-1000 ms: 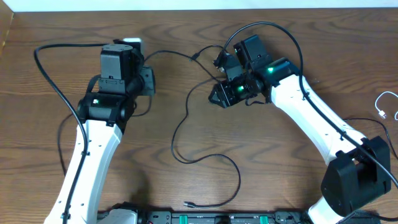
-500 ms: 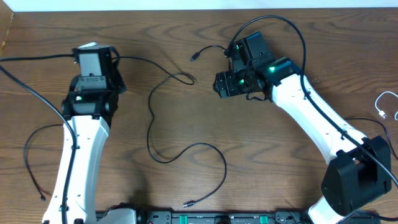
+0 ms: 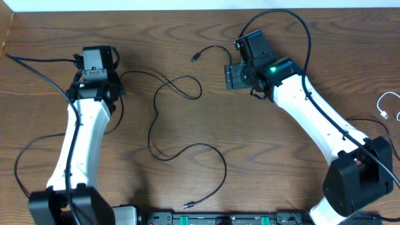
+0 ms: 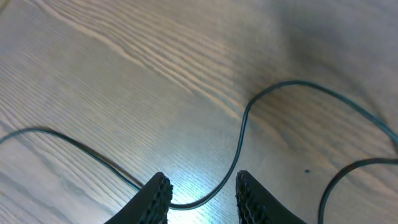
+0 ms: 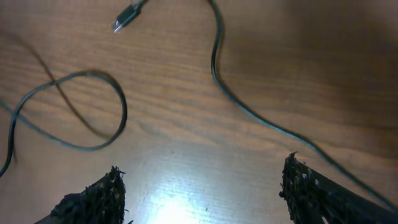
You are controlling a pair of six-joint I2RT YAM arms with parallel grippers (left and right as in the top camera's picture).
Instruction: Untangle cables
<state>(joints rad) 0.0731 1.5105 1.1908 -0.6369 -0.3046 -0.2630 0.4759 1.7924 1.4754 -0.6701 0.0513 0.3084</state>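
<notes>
A long black cable (image 3: 152, 128) lies on the wooden table, running from my left gripper (image 3: 103, 72) through a small loop (image 3: 187, 84) to a plug (image 3: 187, 204) near the front edge. In the left wrist view this cable (image 4: 239, 143) passes loose between my left gripper's (image 4: 200, 183) parted fingers, on the wood. A short black cable (image 3: 212, 49) with a plug (image 3: 195, 57) lies beside my right gripper (image 3: 234, 76). My right gripper (image 5: 202, 177) stands wide open with bare wood between its fingers; the short cable (image 5: 217, 68) lies ahead of it. A white cable (image 3: 389, 105) rests at the far right edge.
Thick black arm cables (image 3: 37, 62) arch over the right arm (image 3: 294, 25) and trail left of the left arm. The table's back edge (image 3: 187, 9) runs just behind both grippers. A black rail (image 3: 206, 219) lines the front.
Both grippers have opened and let go of the black cables. The left arm swung left, dragging the long cable out, and is still moving. The right gripper drew back to the right.
</notes>
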